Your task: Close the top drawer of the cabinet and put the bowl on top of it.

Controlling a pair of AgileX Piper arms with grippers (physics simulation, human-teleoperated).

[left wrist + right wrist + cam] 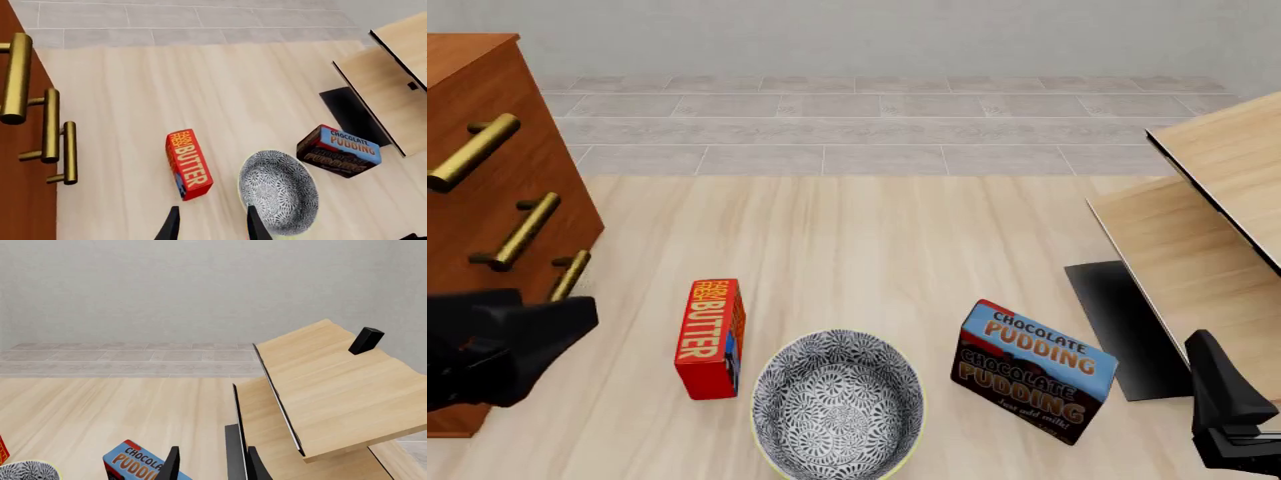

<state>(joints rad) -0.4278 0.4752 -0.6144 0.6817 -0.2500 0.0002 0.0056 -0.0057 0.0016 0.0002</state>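
Near the front edge of the pale wood surface (894,240), between two boxes, sits the bowl (838,402), upright, its grey-and-white floral inside showing within a yellowish rim. Just beside it on the left lies a red butter box (710,337), close but apart from the rim; on the right a chocolate pudding box (1034,372) stands tilted, also a little apart. Further left rises the cabinet (481,150), reddish-brown, its three brass bar handles one below another; the top drawer (467,110) carries the uppermost handle (474,152), and from these views I cannot tell whether that drawer sits flush or stands out. The left gripper (212,225) hangs above the surface between butter box and bowl in its wrist view, its jaws parted and holding nothing; in the front view the left arm (494,345) is a dark mass before the cabinet's lower part. The right gripper (212,467) has its jaws apart too, empty, facing pale light-wood furniture (327,390) at the right side, where a small black block (365,340) rests on the slanted top panel. Grey tiles (894,120) run behind the surface.
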